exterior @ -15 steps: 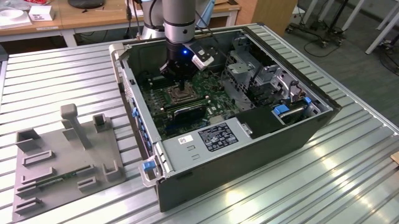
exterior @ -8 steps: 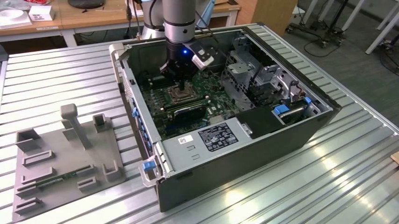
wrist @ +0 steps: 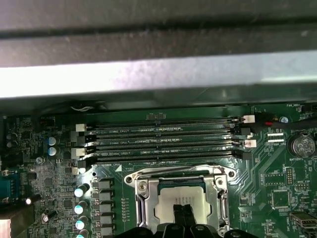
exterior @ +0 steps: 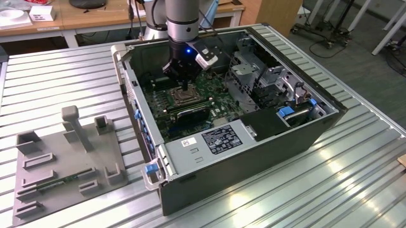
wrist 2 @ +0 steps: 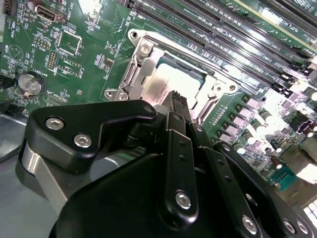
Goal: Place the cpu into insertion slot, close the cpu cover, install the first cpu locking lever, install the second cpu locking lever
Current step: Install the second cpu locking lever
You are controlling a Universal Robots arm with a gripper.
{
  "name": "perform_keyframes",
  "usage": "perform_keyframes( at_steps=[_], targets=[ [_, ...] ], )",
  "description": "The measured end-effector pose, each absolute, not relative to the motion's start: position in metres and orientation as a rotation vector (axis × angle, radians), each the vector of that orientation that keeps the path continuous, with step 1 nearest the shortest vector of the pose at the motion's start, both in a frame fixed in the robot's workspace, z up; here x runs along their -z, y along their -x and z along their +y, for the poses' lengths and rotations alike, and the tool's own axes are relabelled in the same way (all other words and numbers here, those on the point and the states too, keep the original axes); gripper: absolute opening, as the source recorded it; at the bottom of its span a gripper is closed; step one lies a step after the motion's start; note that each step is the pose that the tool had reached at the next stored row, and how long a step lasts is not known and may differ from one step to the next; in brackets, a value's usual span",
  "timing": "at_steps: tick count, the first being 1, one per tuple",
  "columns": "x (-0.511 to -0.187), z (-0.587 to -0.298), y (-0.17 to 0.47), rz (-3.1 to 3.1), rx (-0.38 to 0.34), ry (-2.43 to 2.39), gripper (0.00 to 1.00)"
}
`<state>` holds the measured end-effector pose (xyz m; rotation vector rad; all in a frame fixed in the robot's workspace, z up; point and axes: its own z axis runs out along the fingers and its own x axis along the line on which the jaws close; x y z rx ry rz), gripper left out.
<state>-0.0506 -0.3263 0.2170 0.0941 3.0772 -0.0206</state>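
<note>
Pincer (wrist: 182,214) tips together on cpu (wrist: 181,201), inside closed cpu cover (wrist: 142,204).

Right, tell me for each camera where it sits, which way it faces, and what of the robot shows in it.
Exterior view: off the arm, high up, looking down on the open computer case on the slatted table; the arm and gripper reach into it.
Second wrist view: on the wrist, looking along the gripper at the cpu and cpu cover.
First wrist view: on the wrist, facing the board, memory slots beyond the cpu; gripper.
Both wrist views share cpu, cover, fingertips.
</note>
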Motion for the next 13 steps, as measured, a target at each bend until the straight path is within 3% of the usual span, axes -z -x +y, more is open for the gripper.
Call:
perform_keyframes(
  at_steps=[13],
  targets=[
    [-0.2267, -0.3263, 0.0507, 3.077, 0.021, -0.094, 0.11]
  ],
)
